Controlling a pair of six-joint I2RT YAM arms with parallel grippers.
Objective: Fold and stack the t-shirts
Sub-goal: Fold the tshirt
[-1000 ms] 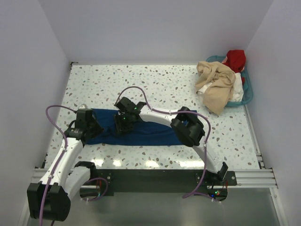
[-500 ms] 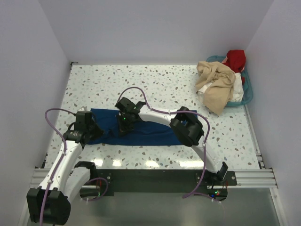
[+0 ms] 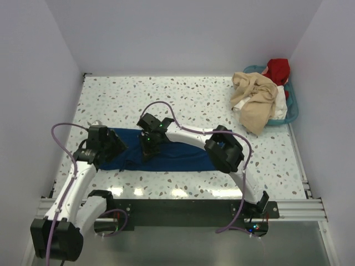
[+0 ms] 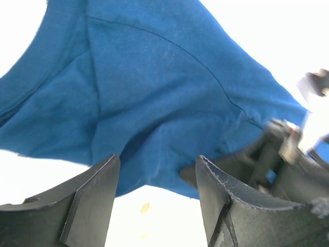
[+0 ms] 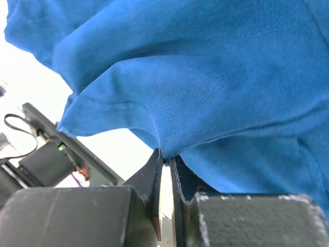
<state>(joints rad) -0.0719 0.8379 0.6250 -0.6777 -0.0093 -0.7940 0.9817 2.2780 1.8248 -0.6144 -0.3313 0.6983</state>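
A dark blue t-shirt (image 3: 177, 156) lies as a long folded band across the table's near middle. My left gripper (image 3: 115, 147) is at the band's left end, open. In the left wrist view its fingers (image 4: 95, 193) stand wide apart, with the blue cloth (image 4: 154, 92) just ahead and nothing between them. My right gripper (image 3: 148, 146) is over the band left of centre, shut on a pinched fold of the blue t-shirt (image 5: 205, 92); its jaws (image 5: 165, 158) press together on the cloth. More t-shirts sit at the back right: a beige one (image 3: 255, 98), a red one (image 3: 277, 69) and a white one (image 3: 280, 106).
A teal basket (image 3: 292, 111) at the back right corner holds the other shirts, and the beige one spills over its front rim onto the table. White walls close in the left, back and right sides. The arms' bases and cables sit at the near edge.
My left gripper has opened and let go of the shirt's left end. My right gripper has closed on a fold of the blue shirt, and the band's left part has shifted slightly.
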